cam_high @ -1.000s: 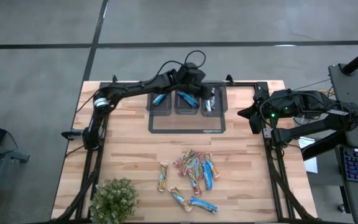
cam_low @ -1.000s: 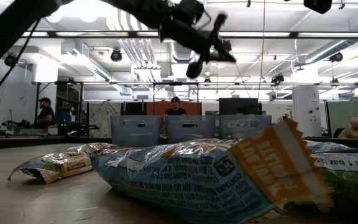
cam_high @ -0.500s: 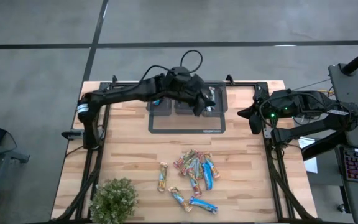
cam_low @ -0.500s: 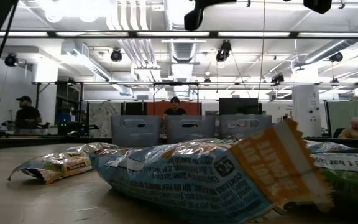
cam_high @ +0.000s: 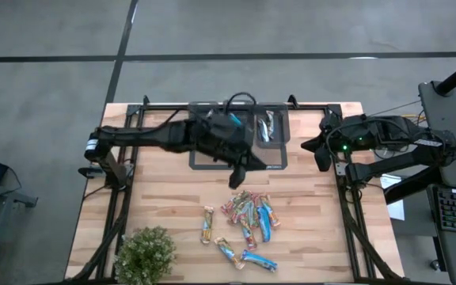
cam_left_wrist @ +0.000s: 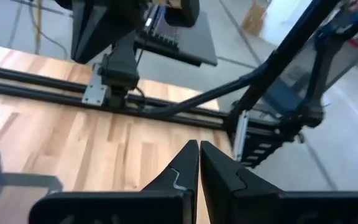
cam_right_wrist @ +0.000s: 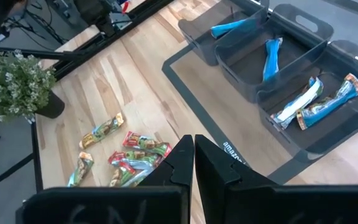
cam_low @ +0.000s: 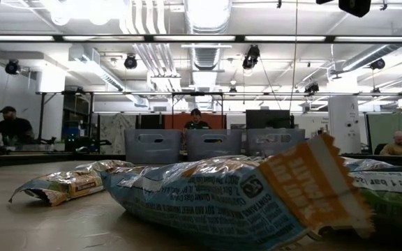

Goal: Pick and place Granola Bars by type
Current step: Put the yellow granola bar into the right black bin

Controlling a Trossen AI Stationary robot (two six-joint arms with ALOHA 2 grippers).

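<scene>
A loose pile of Granola Bars [cam_high: 248,215] lies flat on the wooden table near its front middle, blue ones mixed with green, red and orange ones; in the low view they fill the foreground [cam_low: 208,199]. More bars lie in three grey bins [cam_right_wrist: 272,59] at the far middle: a blue bar [cam_right_wrist: 232,28] in one, a blue bar [cam_right_wrist: 271,50] in the middle one, two multicoloured bars [cam_right_wrist: 316,102] in the third. My left gripper [cam_high: 237,179] hangs shut and empty between the bins and the pile. My right gripper [cam_high: 311,149] waits shut at the right.
A small leafy plant [cam_high: 145,255] stands at the near left corner. The bins sit on a dark tray [cam_high: 271,165], partly covered from above by my left arm. Black frame rails [cam_left_wrist: 123,99] run along the table's sides. People are in the room behind [cam_low: 196,120].
My left gripper has swung away from over the bins toward the table's near edge, up to the pile's far side. It has risen out of the low view and rolled about its own axis. The bars have not moved.
</scene>
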